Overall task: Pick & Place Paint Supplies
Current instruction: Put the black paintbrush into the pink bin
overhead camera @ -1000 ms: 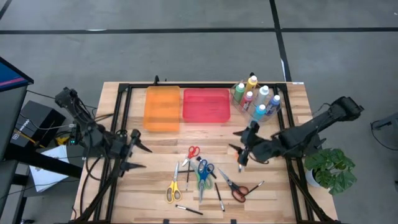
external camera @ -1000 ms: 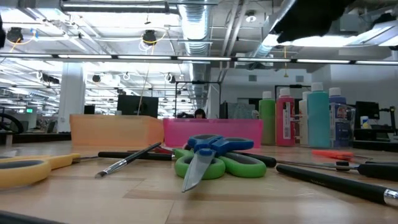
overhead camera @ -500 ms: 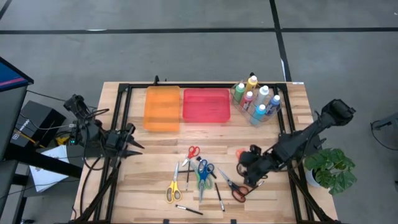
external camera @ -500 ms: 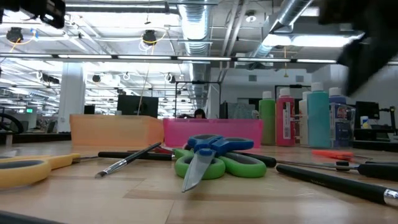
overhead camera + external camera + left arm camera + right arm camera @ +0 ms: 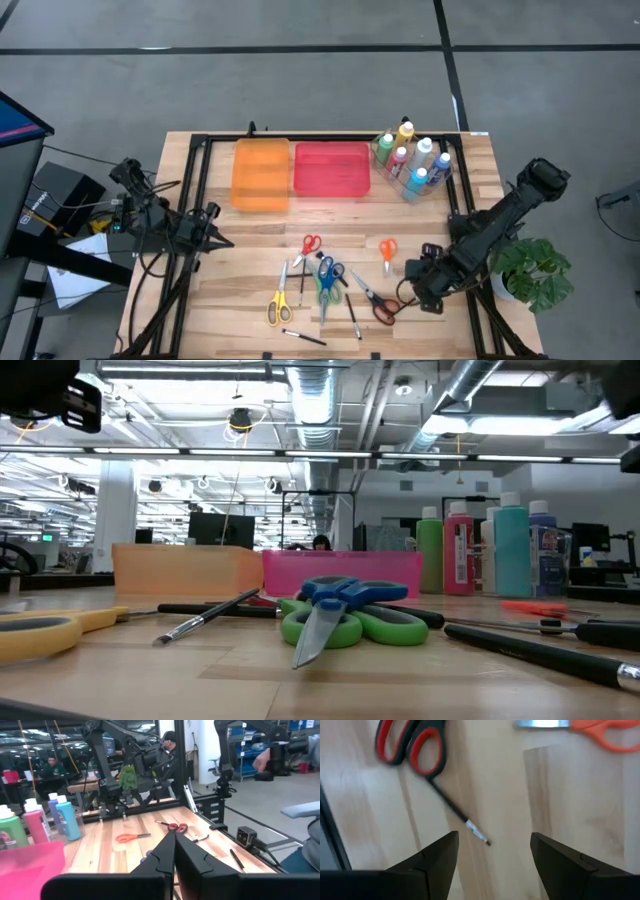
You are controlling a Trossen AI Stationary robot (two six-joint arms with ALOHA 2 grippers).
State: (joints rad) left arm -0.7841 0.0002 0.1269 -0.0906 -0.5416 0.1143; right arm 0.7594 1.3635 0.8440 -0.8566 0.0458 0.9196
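Over at the tabletop's (image 5: 240, 300) left edge, the left gripper (image 5: 222, 241) hangs clenched on nothing. The right gripper (image 5: 492, 851) hovers with fingers (image 5: 436, 857) spread wide, a thin brush (image 5: 457, 815) lying between them, beside red-handled scissors (image 5: 410, 742).

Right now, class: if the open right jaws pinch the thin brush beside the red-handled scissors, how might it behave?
The brush looks slim and round, so it may roll or slip. Lying flat on the table, it probably leaves little to grip. It seems light and stiff.
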